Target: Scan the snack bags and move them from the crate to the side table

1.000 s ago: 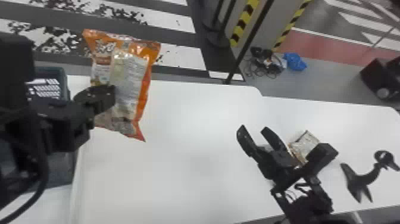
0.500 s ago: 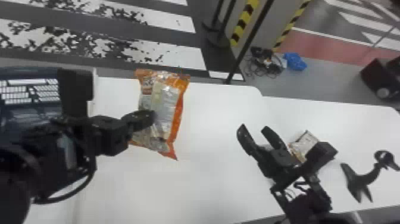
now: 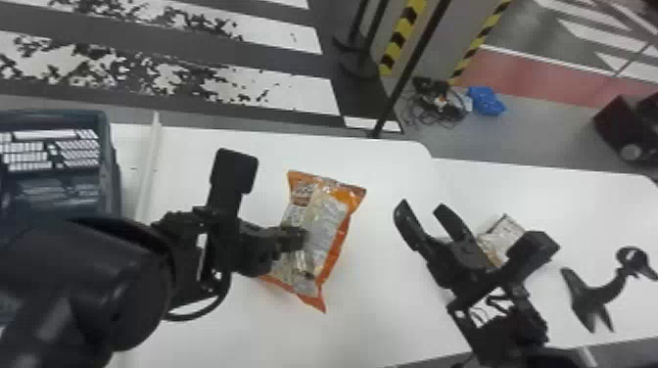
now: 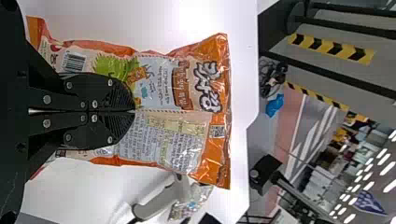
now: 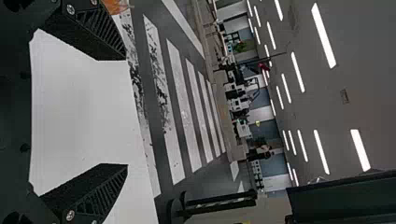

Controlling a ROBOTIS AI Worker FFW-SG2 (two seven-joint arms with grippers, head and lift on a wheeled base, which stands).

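An orange, glossy, pillow-shaped snack bag [image 3: 323,240] is pinched in the left claw [image 3: 296,237] over the white, flat counter [image 3: 382,303]. Its printed face, with pale text panels and a barcode, shows; it tilts slightly, looking full, its film creased. A smaller, whitish printed snack bag [image 3: 502,235] lies on the counter, partly hidden. The dark blue-green, slotted plastic crate [image 3: 110,166] sits at the head view's left edge.

The left pincer [image 3: 299,238] has carried the orange snack bag [image 3: 325,220] rightward over the tabletop [image 3: 387,303], farther from the crate [image 3: 111,183] and closer to the right pincer [image 3: 422,209].
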